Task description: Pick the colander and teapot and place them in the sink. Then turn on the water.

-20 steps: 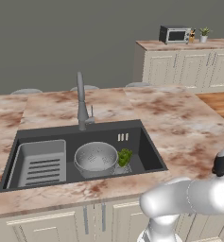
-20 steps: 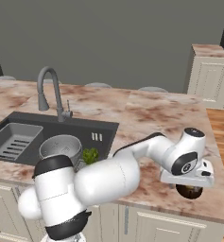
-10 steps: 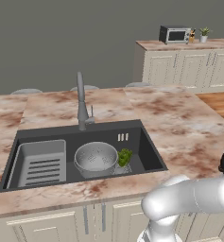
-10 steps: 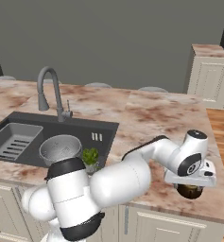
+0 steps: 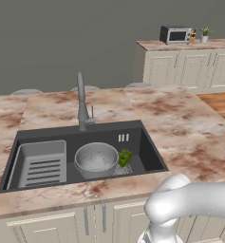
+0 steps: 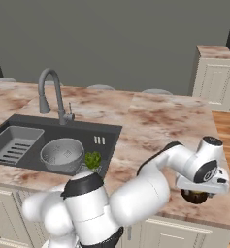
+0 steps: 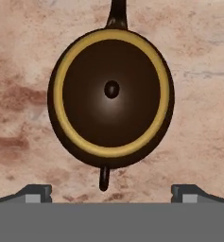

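I have the gripper [image 7: 111, 191] spread wide, holding nothing, off to one side of the teapot [image 7: 111, 97], which fills the centre of the hand view on the marble counter [image 7: 198, 118]. In the right base view the teapot sits lower right. The colander [image 5: 96, 158] rests mid-frame inside the sink [image 5: 149, 152]

No legible text; microwave [image 5: 175, 34] prob. too small.

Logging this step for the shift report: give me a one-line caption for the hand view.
Open tool poised to one side of the dark-brown teapot standing on the marble counter, fingertips short of its body, not touching.
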### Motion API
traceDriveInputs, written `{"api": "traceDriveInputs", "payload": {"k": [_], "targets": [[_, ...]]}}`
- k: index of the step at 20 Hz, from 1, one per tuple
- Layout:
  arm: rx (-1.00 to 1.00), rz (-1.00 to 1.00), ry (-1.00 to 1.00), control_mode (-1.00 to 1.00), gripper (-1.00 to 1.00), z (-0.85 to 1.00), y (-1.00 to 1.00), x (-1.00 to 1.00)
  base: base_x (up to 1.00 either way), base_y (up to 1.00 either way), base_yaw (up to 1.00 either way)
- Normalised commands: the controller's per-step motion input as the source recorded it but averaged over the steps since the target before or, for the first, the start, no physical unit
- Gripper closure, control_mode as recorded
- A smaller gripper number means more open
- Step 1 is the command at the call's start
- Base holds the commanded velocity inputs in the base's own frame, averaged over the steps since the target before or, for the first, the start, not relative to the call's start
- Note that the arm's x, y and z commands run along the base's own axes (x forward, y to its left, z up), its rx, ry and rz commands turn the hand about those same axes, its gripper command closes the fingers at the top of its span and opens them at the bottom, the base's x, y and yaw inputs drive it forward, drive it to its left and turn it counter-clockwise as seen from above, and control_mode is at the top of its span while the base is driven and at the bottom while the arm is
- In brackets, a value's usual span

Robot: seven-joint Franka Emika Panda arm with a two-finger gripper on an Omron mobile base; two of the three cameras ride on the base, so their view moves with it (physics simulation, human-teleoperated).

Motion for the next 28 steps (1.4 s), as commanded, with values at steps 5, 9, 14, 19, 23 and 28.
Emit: {"api": "traceDriveInputs", "payload": {"k": [5, 9, 14, 19, 23, 28], "targets": [[0.01, 0.00, 0.00, -1.00, -1.00, -0.17, -0.07, 0.03, 0.00, 0.00, 0.00], [0.00, 0.00, 0.00, -1.00, -1.00, -0.06, 0.00, 0.01, 0.00, 0.00, 0.00], [0.00, 0.00, 0.00, -1.00, -1.00, -0.09, 0.00, 0.01, 0.00, 0.00, 0.00], [0.00, 0.00, 0.00, -1.00, -1.00, -0.14, 0.00, 0.00, 0.00, 0.00, 0.00], [0.00, 0.00, 0.00, -1.00, -1.00, -0.17, 0.00, 0.00, 0.00, 0.00, 0.00], [0.00, 0.00, 0.00, -1.00, -1.00, -0.15, 0.00, 0.00, 0.00, 0.00, 0.00]]}}
